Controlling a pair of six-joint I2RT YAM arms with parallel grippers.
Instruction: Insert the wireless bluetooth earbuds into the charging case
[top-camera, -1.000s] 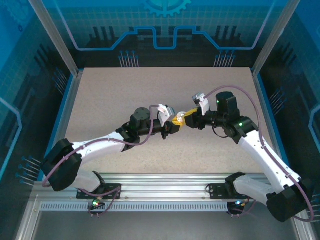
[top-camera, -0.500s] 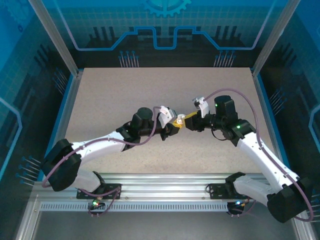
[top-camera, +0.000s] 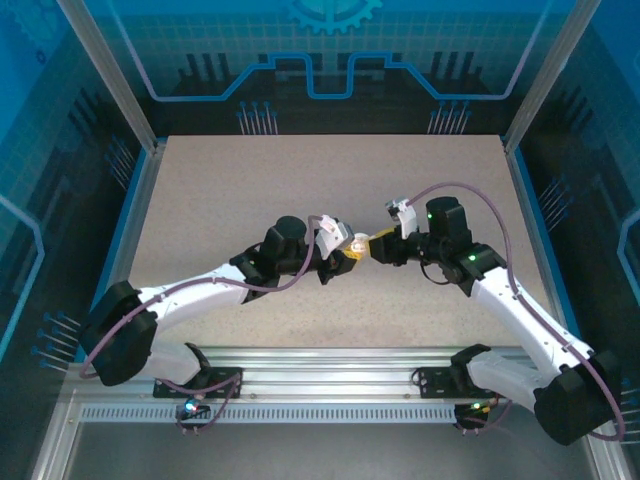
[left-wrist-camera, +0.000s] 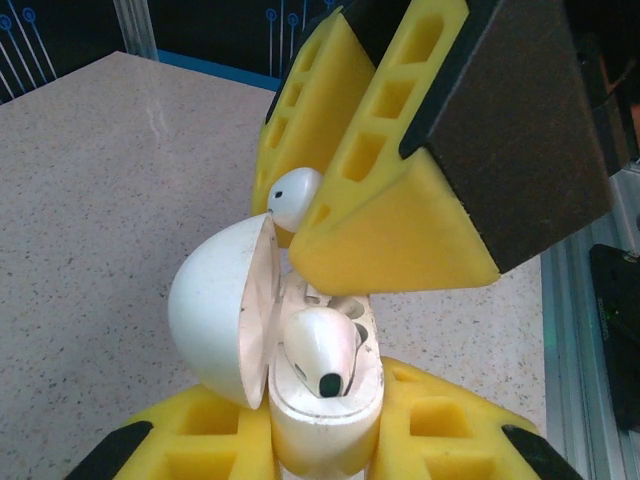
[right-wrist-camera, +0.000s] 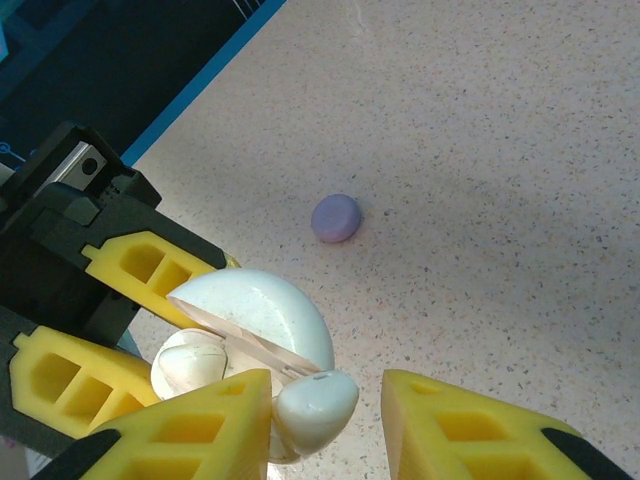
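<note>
ARMS MEET OVER CASE: Two robot arms come nose to nose above the middle of a speckled table (top-camera: 250, 190). The L gripper (left-wrist-camera: 325, 438) is clamped on the base of a white case (left-wrist-camera: 325, 420), w/ one yellow finger pressed to each side. The domed lid (left-wrist-camera: 215, 310) is swung open and stands up beside the base.

A first earbud (left-wrist-camera: 318, 352), white, sits in a well of the case, its dark tip facing the L wrist cam.

The R gripper (right-wrist-camera: 326, 388) reaches in from the opposite side, fingertips right at the open rim. A second earbud (right-wrist-camera: 315, 405), also white, lies btwn its fingers. In the R wrist view this bud rests against one finger, w/ a thin gap to the other. In the L wrist view it is tucked btwn the two fingers, just above the lid's edge. The jaws stand only a little wider than the bud, and it is unclear whether they are squeezing it. This bud is at the mouth of the case, not down in a well.

Beyond the case in the R wrist view, a small purple piece (right-wrist-camera: 335, 217) lies on the table, well apart from both grippers. It is too small to tell if it is a bud or a case.
</note>
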